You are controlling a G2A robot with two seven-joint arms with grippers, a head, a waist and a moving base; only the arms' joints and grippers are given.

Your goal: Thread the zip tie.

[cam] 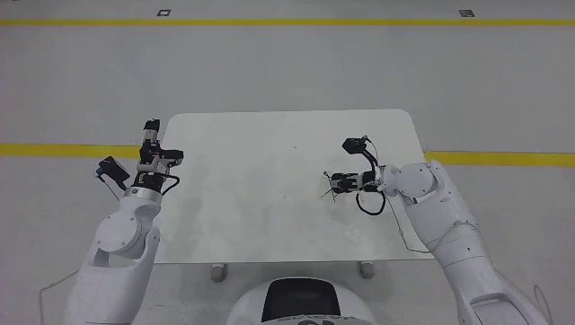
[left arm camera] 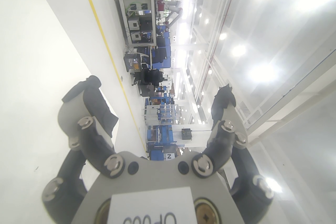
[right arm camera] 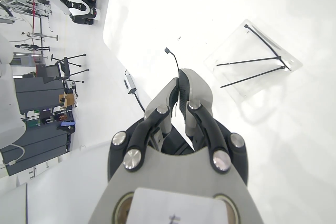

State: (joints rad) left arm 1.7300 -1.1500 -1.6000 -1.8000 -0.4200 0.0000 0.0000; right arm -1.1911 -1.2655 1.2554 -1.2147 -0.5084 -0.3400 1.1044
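Over at the tabletop's [cam: 269,199] left edge, the left arm [cam: 126,226] holds its jaws spread wide and empty. They point away from the robot, the two fingertips [left arm camera: 92,83] well apart with only the room between them.

Across the bare middle, the right arm [cam: 422,190] has its jaws pressed together on the zip tie [right arm camera: 175,63], and they point back toward the left arm. The strap's long axis runs along the jaws' own line. The head end sticks out past the tips, bending slightly, and the strap passes back between the pads toward the wrist. The threading turns on that, I judge: the head faces the idle arm, which is well away, so the gap has to close first.

Just beside the right jaws lies a clear tray [right arm camera: 249,89] holding three spare ties [right arm camera: 249,60].

How much tail hangs behind the pads is hidden, and the head's slot is too small to make out. In the top view the tie is barely a line.
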